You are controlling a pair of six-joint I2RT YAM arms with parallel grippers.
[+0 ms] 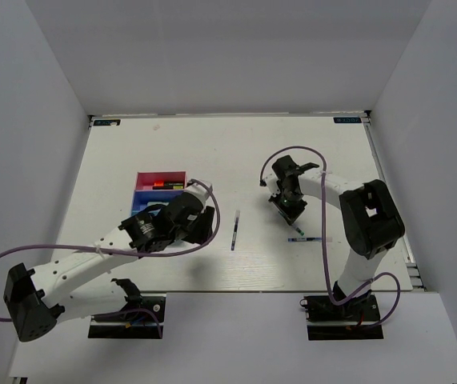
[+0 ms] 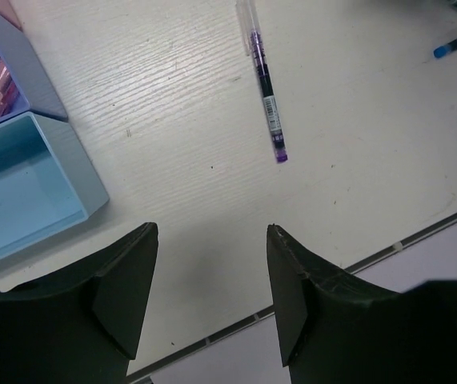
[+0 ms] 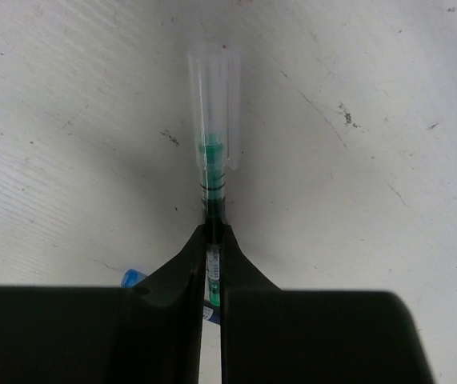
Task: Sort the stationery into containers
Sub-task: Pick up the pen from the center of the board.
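The left hand (image 2: 212, 236) hangs open, pointing down, while the right hand (image 3: 213, 240) is pinched tight on a green pen (image 3: 210, 152).

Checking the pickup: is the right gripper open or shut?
Shut: the right gripper clamps the green pen by its barrel, no gap either side.

FREE: far strip of table (image 1: 212, 144); bare lane between open left gripper (image 2: 212, 232) and purple pen (image 2: 266, 88) | BLOCKED: light blue tray (image 2: 20, 184) and dark blue tray (image 2: 32, 80) touching, to its left; blue pen (image 1: 308, 238) just beside right gripper (image 3: 213, 232), itself clamped on green pen (image 3: 212, 160).
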